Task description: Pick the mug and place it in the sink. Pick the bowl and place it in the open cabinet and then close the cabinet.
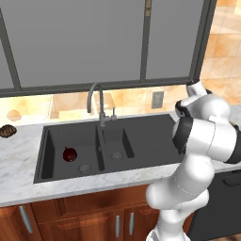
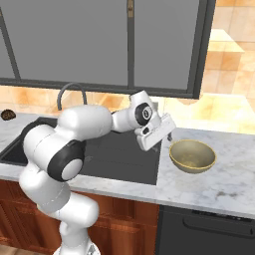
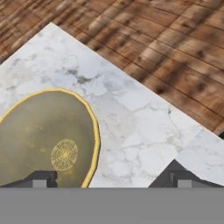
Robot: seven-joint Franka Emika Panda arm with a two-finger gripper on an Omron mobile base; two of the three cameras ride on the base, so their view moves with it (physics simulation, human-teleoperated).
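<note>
Jaws are wide open and holding nothing, so you know; in the hand view the two dark fingertips sit far apart at the bottom, one over the bowl's inside and the other over the dark corner of the sink. Your gripper hangs above and off the bowl's left side, not touching it as far as I can tell. That bowl sits upright on the table, right of the sink, dull yellow-tan with an olive inside and a little round pattern at the bottom. The mug is already down in the sink's left basin, close to the round drain; can't tell from here whether it's upright or on its side. Faucet curves up behind the divider between the two basins. Over on the far left of the table you've got a dark brown lumpy thing, well apart from everything else. Wood floor shows past the table edge in the hand view.
</note>
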